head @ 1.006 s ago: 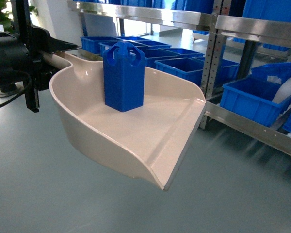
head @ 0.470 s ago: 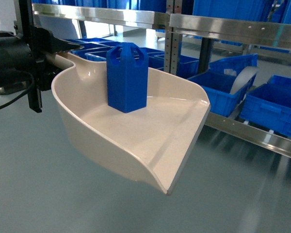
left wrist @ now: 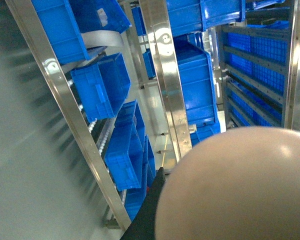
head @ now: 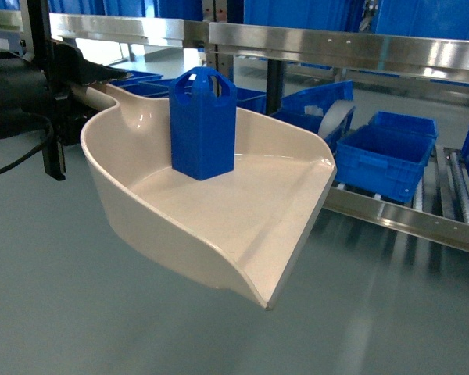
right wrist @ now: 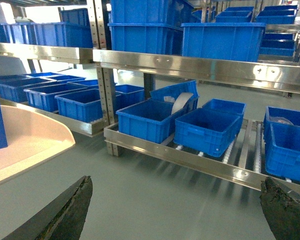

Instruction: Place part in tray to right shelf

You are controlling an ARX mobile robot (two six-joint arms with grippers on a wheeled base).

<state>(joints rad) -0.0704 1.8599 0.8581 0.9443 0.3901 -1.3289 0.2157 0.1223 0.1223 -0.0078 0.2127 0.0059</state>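
Your left end effector (head: 90,82) clamps the tray (head: 219,226) handle; part (head: 202,123) stands upright inside (right end effector (right wrist: 175,210) spread apart).

No readable text, label, brand or number appeared anywhere in the three views. The blue crates (right wrist: 155,117), the steel shelf rails (right wrist: 200,67) and the tray (head: 211,226) carried no legible markings.

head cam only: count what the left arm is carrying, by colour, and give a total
Blue: 1, the part, standing upright in the tray.
Cream-beige: 1, the tray, held by its handle at the left gripper.
Total: 2
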